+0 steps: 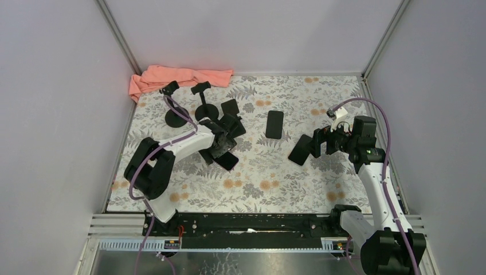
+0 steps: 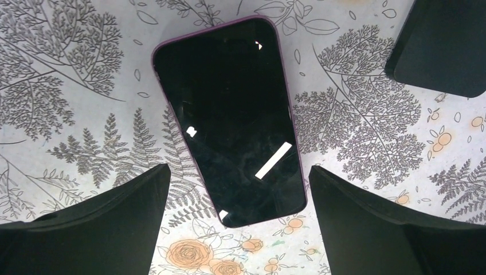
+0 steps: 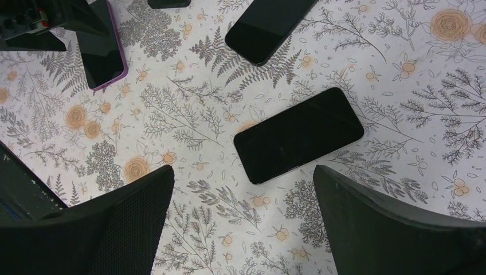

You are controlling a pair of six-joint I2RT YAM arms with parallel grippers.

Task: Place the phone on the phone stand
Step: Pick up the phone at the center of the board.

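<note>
- No phone is on a stand yet. The purple-cased phone [image 2: 229,120] lies flat on the floral table [image 1: 258,183], near and right of the far-left phone stands [image 1: 204,110].
- The left gripper [image 2: 239,172] hovers over it, fingers apart and empty.
- The right gripper [image 3: 243,172], also spread wide, hangs over a black phone [image 3: 298,134].
- Grasping, lifting and seating the phone all remain.

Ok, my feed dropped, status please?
Left gripper open over purple-cased phone, lying flat. Right gripper open over black phone. Phone stand empty; path looks clear.
</note>
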